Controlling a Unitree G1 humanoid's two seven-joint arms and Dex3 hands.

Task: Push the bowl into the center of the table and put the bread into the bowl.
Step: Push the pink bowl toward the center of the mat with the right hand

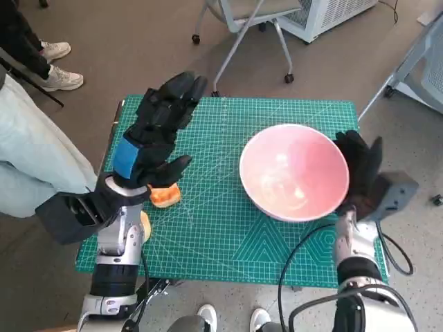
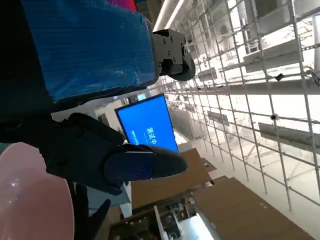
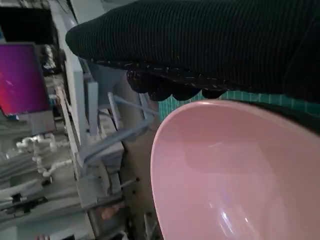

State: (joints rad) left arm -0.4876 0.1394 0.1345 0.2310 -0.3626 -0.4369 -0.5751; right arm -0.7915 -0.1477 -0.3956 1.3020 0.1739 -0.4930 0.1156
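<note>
Bowl (image 1: 294, 171), pink and empty, sits on the right half of the green mat (image 1: 221, 228), a little right of the table's middle. Its rim shows large in the right wrist view (image 3: 210, 165), and a slice of it appears in the left wrist view (image 2: 30, 195).

Against the bowl's far right side stands the right hand (image 1: 360, 166), its gloved fingers roughly level beside the rim; it holds nothing, and whether it actually touches the bowl I cannot tell. In the right wrist view the glove (image 3: 210, 45) runs as a dark band just above the rim, with the mat (image 3: 260, 97) showing between them.

Bread (image 1: 165, 195), an orange-brown piece, lies on the mat near the left edge, well apart from the bowl. The left hand (image 1: 156, 142) hangs over it, fingers spread and stretched toward the far side of the table, gripping nothing; the thumb reaches out just above the bread. The left wrist view shows the blue tape (image 2: 90, 45) and dark fingers (image 2: 100, 150) apart, with a blue screen (image 2: 147, 125) behind.

Beyond the table, a chair base (image 1: 242, 34) stands on the floor, and a person's leg (image 1: 34, 159) and shoes (image 1: 59, 66) show at the left.
</note>
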